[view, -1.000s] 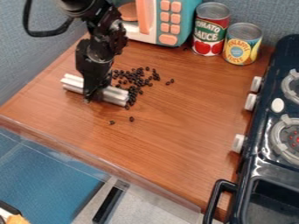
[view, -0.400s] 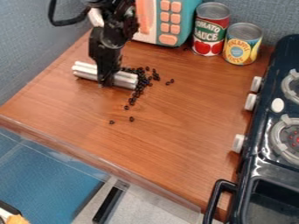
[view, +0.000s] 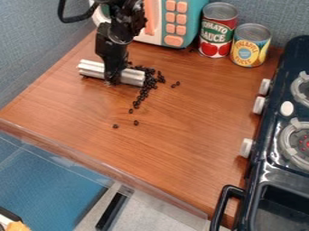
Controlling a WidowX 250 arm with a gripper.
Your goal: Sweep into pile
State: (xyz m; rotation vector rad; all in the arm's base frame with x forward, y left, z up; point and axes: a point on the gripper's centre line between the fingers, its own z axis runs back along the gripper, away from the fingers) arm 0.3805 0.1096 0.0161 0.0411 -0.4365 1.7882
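Sweeping is the step in hand: the gripper (view: 112, 80) grips a silver ridged bar (view: 132, 77) around its middle, low over the bench (view: 193, 128), and the bar looks to be serving as the sweeper. The dark beans (view: 144, 91) crowd just beside the gripper, against and beyond the bar's right end, with a thin trail running down the view from them. I judge the task partly done, since there is a dense clump but the trail and a few outliers spoil the pile. The next move probably calls for setting the bar outside the trail, below and to the right of the gripper, and drawing those beans up toward the clump with the bar kept low and level; too quick a push could scatter them. As for numbers, I count one gripper and one bar; the clumped beans overlap too much to count, but two strays lie close together to the right of the gripper and two more lie apart from each other below it. Beyond the gripper, up and to its right, stand one toy microwave (view: 192, 21) and two cans, a red-labelled can (view: 217, 35) and a yellow-labelled can (view: 250, 47). Well to its right is one toy stove (view: 269, 159).
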